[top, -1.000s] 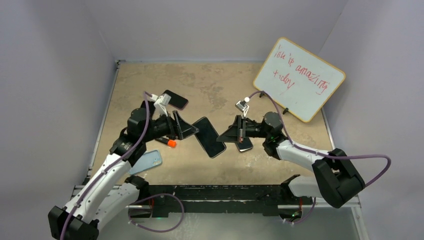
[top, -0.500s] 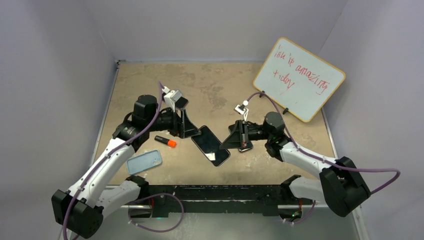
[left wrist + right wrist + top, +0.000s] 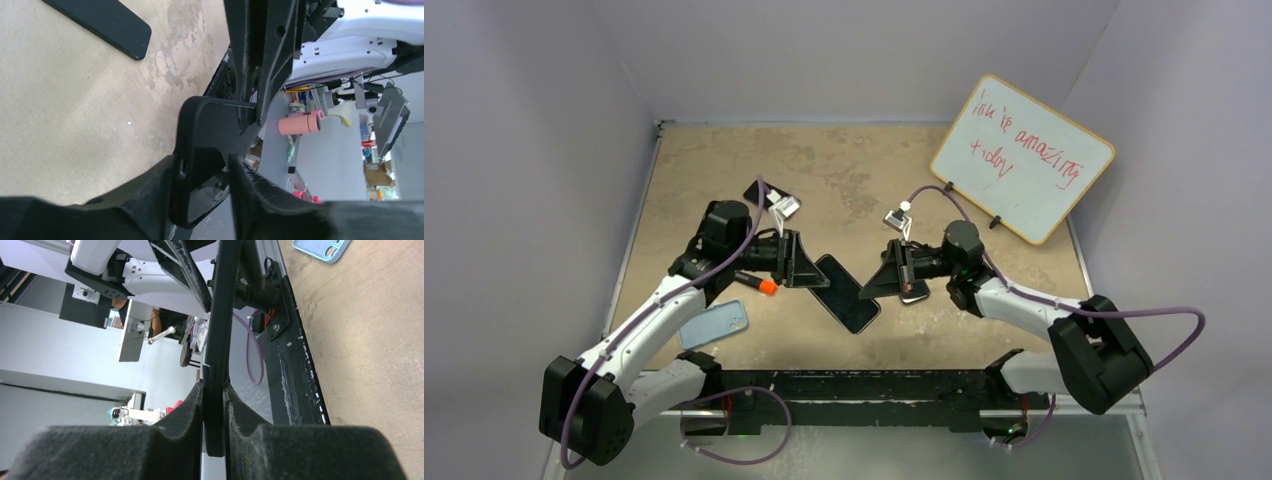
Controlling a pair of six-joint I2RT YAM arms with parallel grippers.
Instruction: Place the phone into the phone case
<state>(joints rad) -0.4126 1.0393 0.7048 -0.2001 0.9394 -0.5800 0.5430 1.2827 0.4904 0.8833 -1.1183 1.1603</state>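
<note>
A light blue phone case (image 3: 714, 323) lies flat on the tan table (image 3: 854, 170) near the left arm's elbow, with an orange-capped marker (image 3: 757, 283) just beyond it and a dark phone (image 3: 105, 20) lying farther back. The left gripper (image 3: 817, 277) reaches in from the left; in the left wrist view its fingers (image 3: 150, 200) straddle one corner of a black phone case (image 3: 846, 292) that has a glossy dark face showing inside it, but whether they are clamping it cannot be told. The black case sits tilted between the two grippers near the table's middle. The right gripper (image 3: 212, 389) pinches the case's opposite end edge-on, both pads pressed against it. A whiteboard (image 3: 1022, 157) with red writing leans at the far right.
</note>
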